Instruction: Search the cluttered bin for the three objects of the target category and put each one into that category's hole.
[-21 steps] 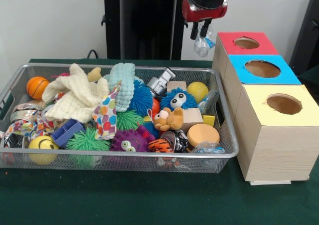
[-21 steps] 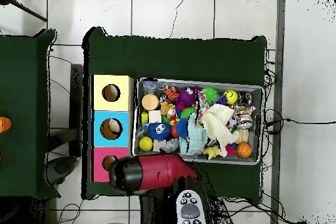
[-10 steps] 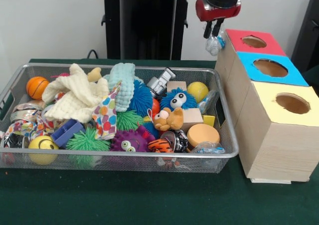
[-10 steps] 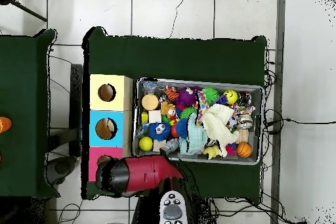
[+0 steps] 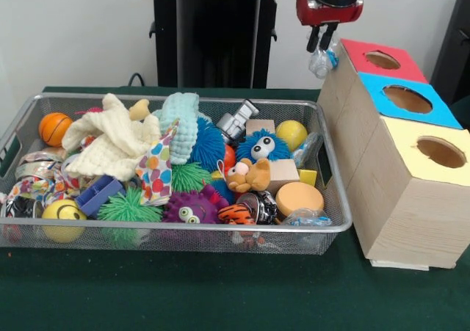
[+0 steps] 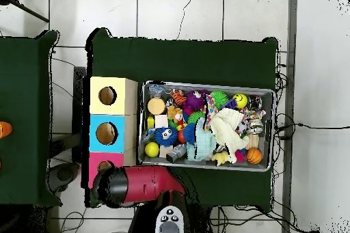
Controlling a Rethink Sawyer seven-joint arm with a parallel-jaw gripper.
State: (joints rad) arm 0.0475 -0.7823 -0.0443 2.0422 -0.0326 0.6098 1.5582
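One clear crinkly plastic item, small and see-through, pinched in closed gripper at 9 o'clock of red hole. Three holes counted: red, blue, yellow, one box row. One mesh bin of toys at 9 o'clock of boxes. Overhead: arm covers item, part of red box top; front shows both.

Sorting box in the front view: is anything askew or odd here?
Yes. The sorting box sits tipped, leaning away from the wire bin instead of upright. The gripper, holding a small clear plastic item, hangs right at the box's upper corner beside the red-topped hole, not above it.
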